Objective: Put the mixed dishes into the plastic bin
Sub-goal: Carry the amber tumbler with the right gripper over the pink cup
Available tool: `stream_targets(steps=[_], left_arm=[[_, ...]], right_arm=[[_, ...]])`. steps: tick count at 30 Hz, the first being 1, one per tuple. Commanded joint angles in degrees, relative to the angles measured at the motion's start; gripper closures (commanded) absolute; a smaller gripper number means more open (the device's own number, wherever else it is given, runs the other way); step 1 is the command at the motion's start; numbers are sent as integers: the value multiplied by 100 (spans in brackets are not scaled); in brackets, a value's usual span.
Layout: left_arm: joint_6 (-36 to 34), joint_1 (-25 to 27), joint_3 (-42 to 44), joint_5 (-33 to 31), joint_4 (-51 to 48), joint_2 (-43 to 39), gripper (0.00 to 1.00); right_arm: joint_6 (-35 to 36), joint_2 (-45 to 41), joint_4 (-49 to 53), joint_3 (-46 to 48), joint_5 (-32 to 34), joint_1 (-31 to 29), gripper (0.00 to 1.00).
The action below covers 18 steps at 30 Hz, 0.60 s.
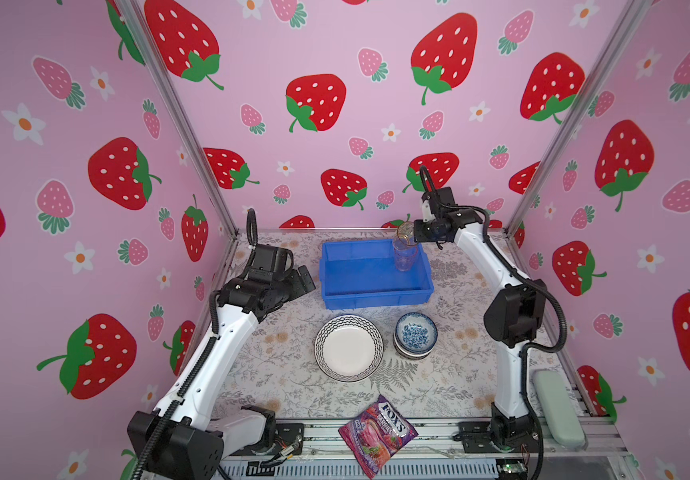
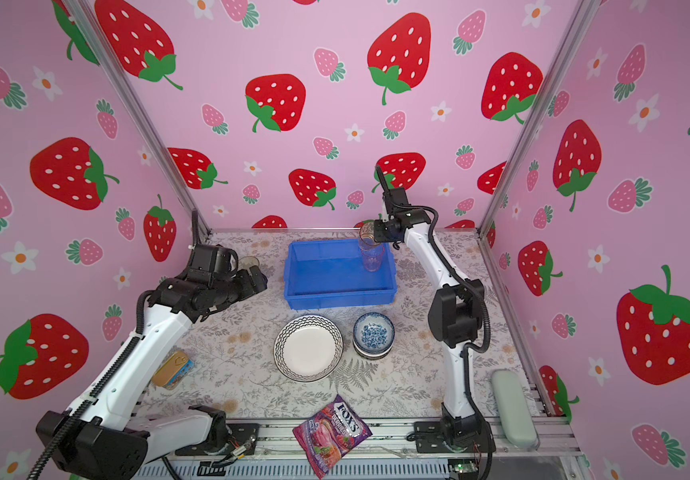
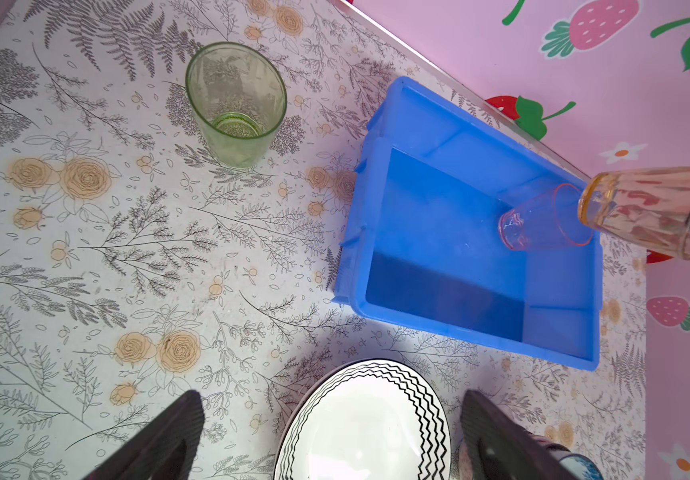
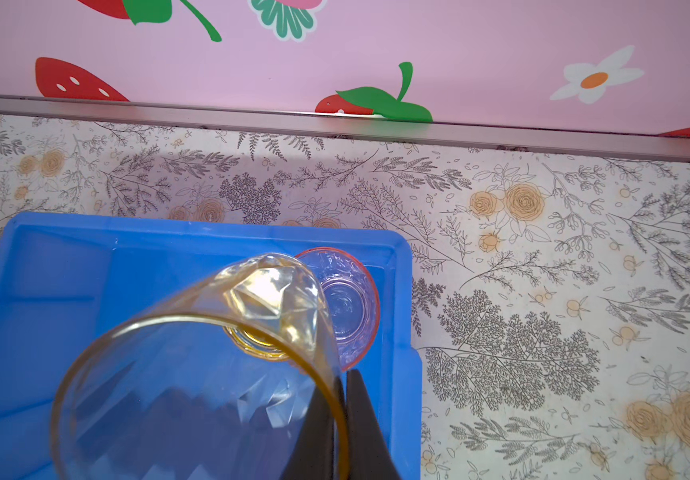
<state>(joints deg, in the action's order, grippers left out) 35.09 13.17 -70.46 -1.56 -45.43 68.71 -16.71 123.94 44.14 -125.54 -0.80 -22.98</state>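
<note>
In a top view I hold the amber glass (image 1: 405, 232) tilted over the bin (image 1: 376, 299), above the pink glass (image 1: 405, 259) standing inside. Left wrist view: my left gripper (image 3: 333, 399) hangs open and empty near the plate (image 3: 360, 432). Right wrist view: my right gripper (image 4: 345, 386) pinches the amber rim, so next I'd lower it beside the pink glass and let go.

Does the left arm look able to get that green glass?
Probably yes: the left gripper is open and empty, and the green glass stands upright on bare table nearby, apart from the blue bin.
</note>
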Motion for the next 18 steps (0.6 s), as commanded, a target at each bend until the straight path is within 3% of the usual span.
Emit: stream_targets(steps=[1,9,18], left_arm=[[-236,-59,74,-192,-229,-185,1],[-411,-214,214,-214,-301,-362,1],[-424,-334,302,-100,-183,-223,1]], right_arm=[[61,171,138,-480,-122,124,100],[-104,547,15,-744,-339,241,100],[-113,408,-55,-545,-417,237,100]])
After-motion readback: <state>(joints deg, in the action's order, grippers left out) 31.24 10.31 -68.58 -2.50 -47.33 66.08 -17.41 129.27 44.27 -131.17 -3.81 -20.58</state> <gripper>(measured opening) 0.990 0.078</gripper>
